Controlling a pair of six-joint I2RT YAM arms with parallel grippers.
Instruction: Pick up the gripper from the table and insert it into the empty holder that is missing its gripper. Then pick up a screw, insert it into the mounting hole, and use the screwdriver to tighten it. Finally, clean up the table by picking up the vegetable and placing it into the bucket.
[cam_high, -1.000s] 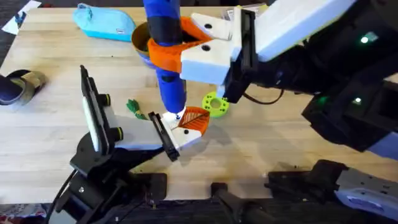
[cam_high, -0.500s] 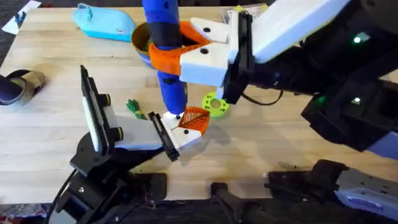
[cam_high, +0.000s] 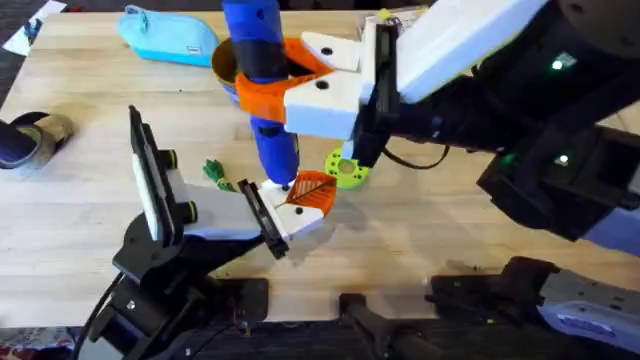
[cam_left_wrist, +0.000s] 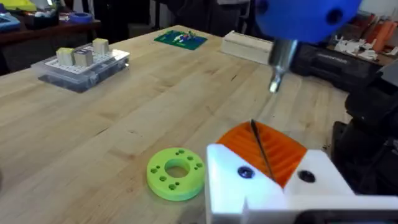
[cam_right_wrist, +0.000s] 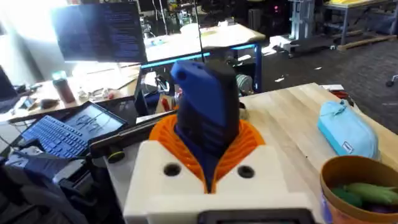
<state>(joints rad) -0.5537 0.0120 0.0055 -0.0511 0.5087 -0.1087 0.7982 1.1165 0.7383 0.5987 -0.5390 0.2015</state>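
While I watch from overhead, the right gripper (cam_high: 300, 80) clamps the screwdriver (cam_high: 262, 90) upright, shifted slightly left since a second ago, tip over the left gripper (cam_high: 290, 205), whose fingers are closed. Behind stands the bucket (cam_right_wrist: 354, 180) with green pieces inside in my right wrist view. The vegetable (cam_high: 214, 172) lies by the left arm; my left wrist view adds a green ring disc (cam_left_wrist: 176, 173).

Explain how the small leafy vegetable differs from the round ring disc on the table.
The vegetable is dark green; the ring disc is bright green. The vegetable is leafy and irregular; the ring disc is flat and round with holes. The vegetable lies on the left arm's side of the screwdriver, the ring disc on the right arm's side. Both are small and rest on the table.
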